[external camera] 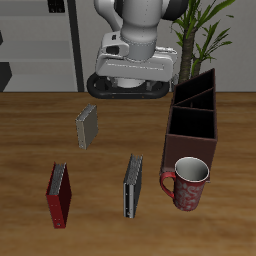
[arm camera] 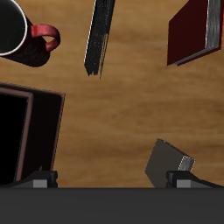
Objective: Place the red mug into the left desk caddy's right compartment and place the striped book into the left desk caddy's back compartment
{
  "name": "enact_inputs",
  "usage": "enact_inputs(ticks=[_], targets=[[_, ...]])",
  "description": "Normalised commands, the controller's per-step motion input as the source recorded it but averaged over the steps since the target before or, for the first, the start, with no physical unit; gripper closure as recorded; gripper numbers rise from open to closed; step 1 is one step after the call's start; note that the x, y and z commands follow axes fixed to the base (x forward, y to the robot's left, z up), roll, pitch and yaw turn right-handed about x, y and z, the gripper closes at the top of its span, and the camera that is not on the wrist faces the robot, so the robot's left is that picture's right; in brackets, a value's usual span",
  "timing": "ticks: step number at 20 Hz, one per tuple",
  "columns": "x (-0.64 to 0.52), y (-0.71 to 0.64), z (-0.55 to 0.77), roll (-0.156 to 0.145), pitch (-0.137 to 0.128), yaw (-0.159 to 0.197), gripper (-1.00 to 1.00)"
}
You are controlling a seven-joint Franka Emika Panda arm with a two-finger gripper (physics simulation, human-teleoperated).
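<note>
The red mug (external camera: 187,184) stands upright on the table just in front of the desk caddy (external camera: 192,125), near the front edge. The striped book (external camera: 132,186) stands on its edge beside the mug. My gripper (external camera: 128,87) hangs high over the back of the table, open and empty, far from both. In the wrist view the mug (arm camera: 16,35), the striped book (arm camera: 99,37) and a corner of the caddy (arm camera: 35,131) show below my gripper (arm camera: 112,180), whose fingertips (arm camera: 40,179) stand wide apart. The caddy's sections look empty.
A red book (external camera: 59,194) stands near the front edge, also in the wrist view (arm camera: 198,31). A smaller grey-beige book (external camera: 88,127) stands mid-table, closest under the gripper (arm camera: 168,163). A potted plant (external camera: 205,30) rises behind the caddy.
</note>
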Motion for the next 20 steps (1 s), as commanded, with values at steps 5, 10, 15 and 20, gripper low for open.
enact_inputs(ticks=[5,10,15,20], targets=[[0.36,0.39,-0.02,-0.047,-0.029,0.012,-1.0],[0.32,0.6,-0.05,0.05,-0.011,0.031,-1.0],[0.39,0.52,-0.03,0.024,-0.064,0.105,-1.0],[0.39,0.47,-0.14,-0.022,-0.015,-0.001,-1.0]])
